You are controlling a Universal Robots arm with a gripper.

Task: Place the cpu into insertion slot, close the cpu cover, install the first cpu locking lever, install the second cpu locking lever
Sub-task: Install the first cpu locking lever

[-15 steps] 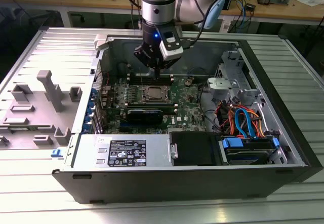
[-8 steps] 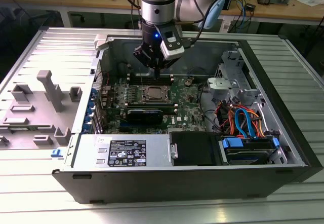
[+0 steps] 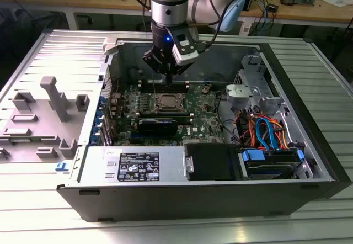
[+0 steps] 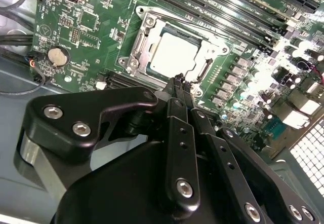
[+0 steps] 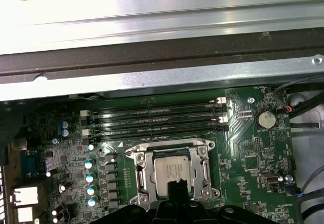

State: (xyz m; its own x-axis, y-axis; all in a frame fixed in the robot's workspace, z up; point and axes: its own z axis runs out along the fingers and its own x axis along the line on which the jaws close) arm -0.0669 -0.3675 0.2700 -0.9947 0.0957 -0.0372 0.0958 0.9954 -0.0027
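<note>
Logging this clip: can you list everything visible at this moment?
computer case: one, dark grey, open, on the metal table
motherboard: one, green, inside the case
cpu: one, dull silver, in the insertion slot
cpu cover: one, silver, down around the cpu
memory slots: several, black, beside the insertion slot
coin cell: one, silver, on the motherboard
cables: several, orange and blue, exterior view's right
end effector: one, black, shut, above the cpu

No text is legible; the black label [image 3: 139,166] carries unreadable small print.
</note>
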